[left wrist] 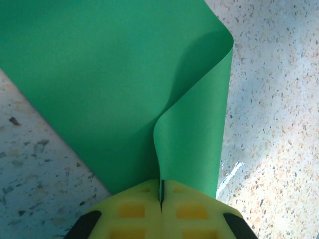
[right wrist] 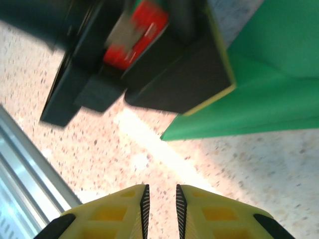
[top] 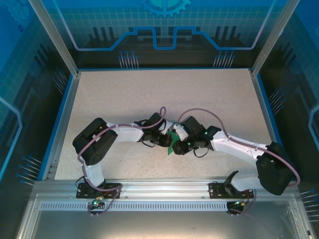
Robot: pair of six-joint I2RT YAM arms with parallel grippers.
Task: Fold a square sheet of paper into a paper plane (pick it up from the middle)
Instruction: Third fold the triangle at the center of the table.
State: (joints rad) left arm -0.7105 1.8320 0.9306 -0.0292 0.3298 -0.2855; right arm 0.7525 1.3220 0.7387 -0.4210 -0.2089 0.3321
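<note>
Bright-green matte square sheet of paper (left wrist: 124,74), loosely curled, sits near the middle of the speckled beige table (top: 149,94), clamped by the left gripper (left wrist: 161,196); the right gripper (right wrist: 160,199) beside it stands slightly parted, holding nothing.

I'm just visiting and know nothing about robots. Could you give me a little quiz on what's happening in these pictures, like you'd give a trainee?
1. True or false: the left claw is shut on the paper.
2. What sits between the fingers of the right claw? A) the paper B) nothing C) a pen
3. Fill in: the paper's colour is ____.
Key: 1 true; 2 B; 3 green.
</note>
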